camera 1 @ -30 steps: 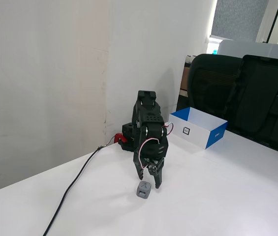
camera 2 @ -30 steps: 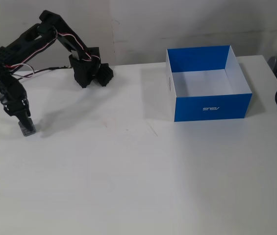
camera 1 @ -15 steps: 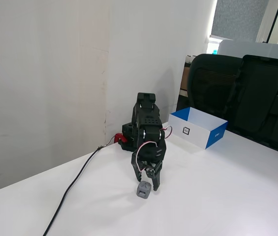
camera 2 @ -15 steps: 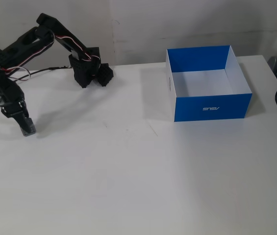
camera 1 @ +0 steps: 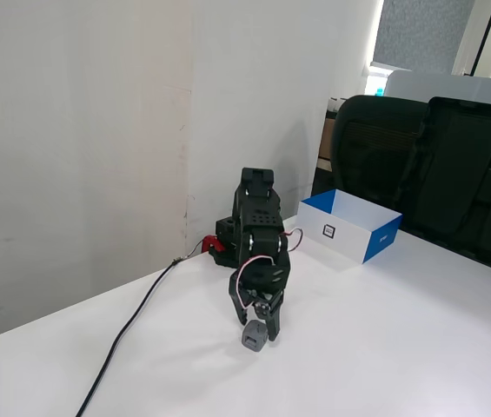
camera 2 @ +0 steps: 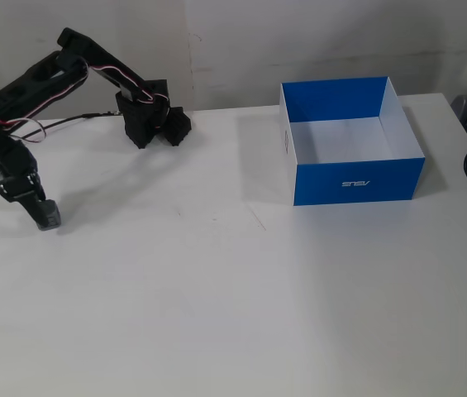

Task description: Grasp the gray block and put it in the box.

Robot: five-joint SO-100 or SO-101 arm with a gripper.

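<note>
Only a fixed view shows the box (camera 2: 353, 178) interior (empty); the folded-down arm's gripper (camera 1: 260, 331) pinches the gray block (camera 1: 254, 335) on the table (camera 2: 233, 289).

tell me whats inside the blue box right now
Nothing: in a fixed view the box shows only a bare white floor. The gray block is far to the left on the table, at the gripper. The near wall hides a floor strip.
</note>
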